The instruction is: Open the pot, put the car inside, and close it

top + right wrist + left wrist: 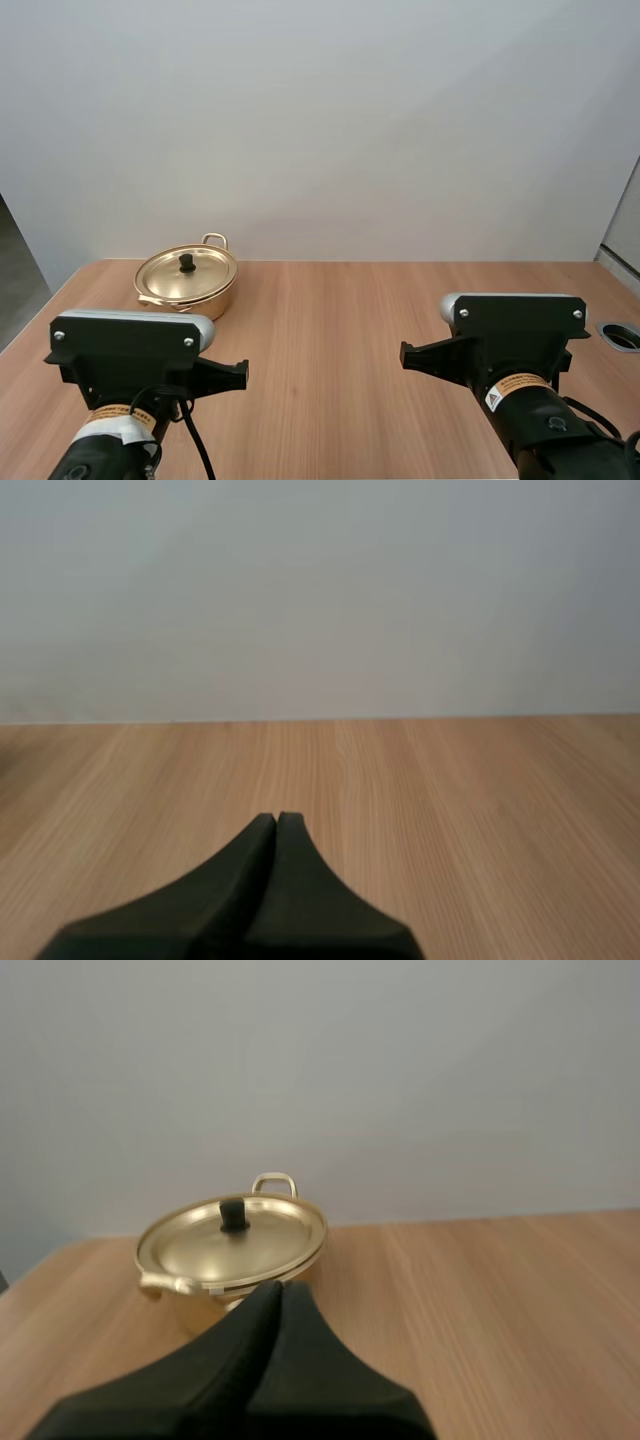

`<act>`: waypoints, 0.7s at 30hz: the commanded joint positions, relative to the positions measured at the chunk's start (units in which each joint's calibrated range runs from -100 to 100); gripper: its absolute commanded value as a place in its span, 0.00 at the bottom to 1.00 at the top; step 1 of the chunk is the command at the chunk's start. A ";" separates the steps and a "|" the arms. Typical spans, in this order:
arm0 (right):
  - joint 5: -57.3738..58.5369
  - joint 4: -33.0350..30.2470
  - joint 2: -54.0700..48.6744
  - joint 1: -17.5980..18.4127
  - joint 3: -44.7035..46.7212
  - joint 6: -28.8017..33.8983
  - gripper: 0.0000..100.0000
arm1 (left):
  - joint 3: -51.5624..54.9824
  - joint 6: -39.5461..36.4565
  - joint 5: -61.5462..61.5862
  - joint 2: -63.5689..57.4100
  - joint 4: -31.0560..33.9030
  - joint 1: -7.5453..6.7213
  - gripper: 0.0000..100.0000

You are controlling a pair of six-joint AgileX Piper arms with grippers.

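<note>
1. Pot [218,300]: shallow, gold-coloured metal, set upright on the worktop [350,330], toward its far left corner.
2. Lid [165,281]: gold, seated level on the pot, which is thus closed; a black knob [186,264] is fixed at its centre.
3. A loop handle [215,240] is noted on the pot's far side.

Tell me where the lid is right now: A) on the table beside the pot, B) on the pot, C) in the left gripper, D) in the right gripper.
B: the lid sits on the pot; the left gripper and right gripper are both shut on nothing.
</note>
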 commanded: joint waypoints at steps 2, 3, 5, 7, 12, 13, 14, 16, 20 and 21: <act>16.44 2.13 -2.59 -0.02 0.09 0.04 0.00 | 0.00 -0.08 4.59 -0.02 -0.09 0.03 0.00; 17.16 2.46 -3.36 -0.02 0.09 0.04 0.00 | 0.00 -0.08 4.59 -0.02 -0.09 0.03 0.00; 17.78 2.53 -4.40 -0.02 0.09 0.04 0.00 | 0.00 -0.08 4.59 -0.02 -0.09 0.03 0.00; 18.66 2.98 -5.30 -0.02 0.09 0.04 0.00 | 0.00 -0.08 4.59 -0.02 -0.09 0.03 0.00; 19.68 1.90 -7.21 -0.02 0.09 0.04 0.00 | 0.00 -0.08 3.07 -0.02 -0.09 0.03 0.00; 20.09 1.90 -7.76 -0.02 0.09 0.04 0.00 | 0.00 -0.08 2.47 -0.02 -0.09 0.03 0.00; 20.52 1.90 -8.32 -0.02 0.09 0.04 0.00 | 0.00 -0.08 1.95 -0.02 -0.09 0.03 0.00; 22.48 2.03 -10.66 -0.02 0.09 0.04 0.00 | 0.00 -0.08 1.77 -0.02 -0.09 0.03 0.00; 25.95 3.36 -13.87 -0.02 0.09 0.04 0.00 | 0.00 -0.08 1.77 -0.02 -0.09 0.03 0.00; 25.95 3.36 -13.87 -0.02 0.09 0.04 0.00 | 0.00 -0.08 1.77 -0.02 -0.09 0.03 0.00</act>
